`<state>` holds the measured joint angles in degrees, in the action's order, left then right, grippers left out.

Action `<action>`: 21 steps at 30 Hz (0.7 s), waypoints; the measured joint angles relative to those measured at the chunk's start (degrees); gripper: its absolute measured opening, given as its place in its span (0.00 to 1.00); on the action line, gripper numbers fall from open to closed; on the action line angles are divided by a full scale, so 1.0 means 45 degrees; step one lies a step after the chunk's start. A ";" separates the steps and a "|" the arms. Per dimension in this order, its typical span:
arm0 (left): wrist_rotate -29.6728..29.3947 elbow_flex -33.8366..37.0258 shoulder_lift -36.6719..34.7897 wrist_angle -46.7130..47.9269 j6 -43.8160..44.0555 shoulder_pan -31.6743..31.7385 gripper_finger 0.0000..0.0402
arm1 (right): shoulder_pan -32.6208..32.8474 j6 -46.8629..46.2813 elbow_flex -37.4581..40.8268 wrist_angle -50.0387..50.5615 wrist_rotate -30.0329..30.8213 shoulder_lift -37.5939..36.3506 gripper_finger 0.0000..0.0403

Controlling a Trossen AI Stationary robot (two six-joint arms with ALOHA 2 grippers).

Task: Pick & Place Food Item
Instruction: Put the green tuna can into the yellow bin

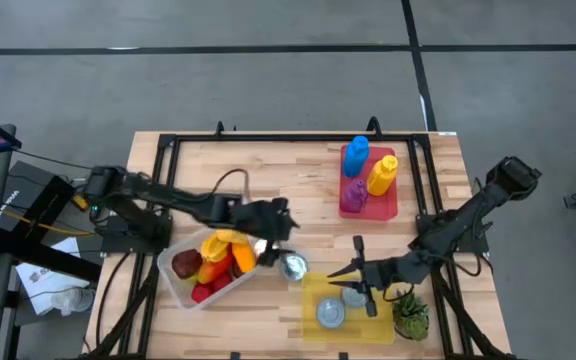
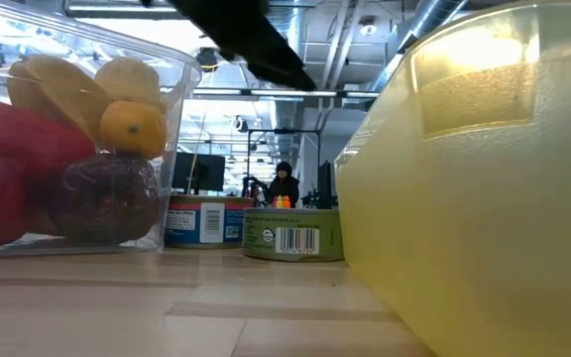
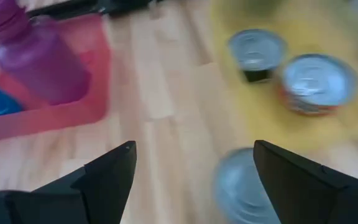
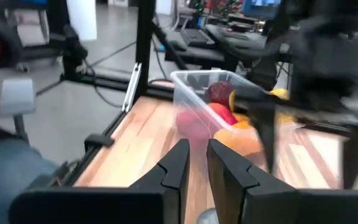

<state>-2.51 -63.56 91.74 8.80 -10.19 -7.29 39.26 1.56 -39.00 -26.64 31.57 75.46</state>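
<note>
Hovering over a loose can [image 1: 294,266] beside the fruit bin [image 1: 180,285] mid-bench, our left fingers [image 3: 107,180] are spread, holding nothing. We should lower straight and centre it. Our right fingers [image 4: 180,163] are nearly pressed together above the yellow tray [image 1: 310,300].

The table [image 1: 268,180] was pale blond wood. A clear bin [image 1: 173,283] held red, orange and yellow fruit. A pink tray [image 1: 393,205] carried blue, yellow and purple bottles. Silver-topped cans sat on a yellow tray [image 1: 308,300]; one label [image 2: 293,239] seemed green.
</note>
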 joint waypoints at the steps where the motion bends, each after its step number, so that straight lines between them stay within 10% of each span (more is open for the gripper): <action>1: -0.0003 -0.0308 0.0338 0.0117 -0.0140 0.0249 0.78 | 0.0065 0.0167 0.0003 0.0216 0.0001 -0.0100 0.12; 11: -0.1137 -0.0925 -0.0676 0.1906 -0.0643 0.2917 0.78 | -0.0003 0.0991 -0.0005 0.1389 0.0006 -0.0263 0.12; 21: -0.2345 0.2658 -0.4604 0.3140 0.1372 0.5312 0.78 | -0.0003 0.0638 0.0000 0.2548 0.0006 -0.0263 0.12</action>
<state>-13.06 -51.60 71.03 22.94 -4.02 16.61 39.24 4.43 -39.00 -15.17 31.59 74.28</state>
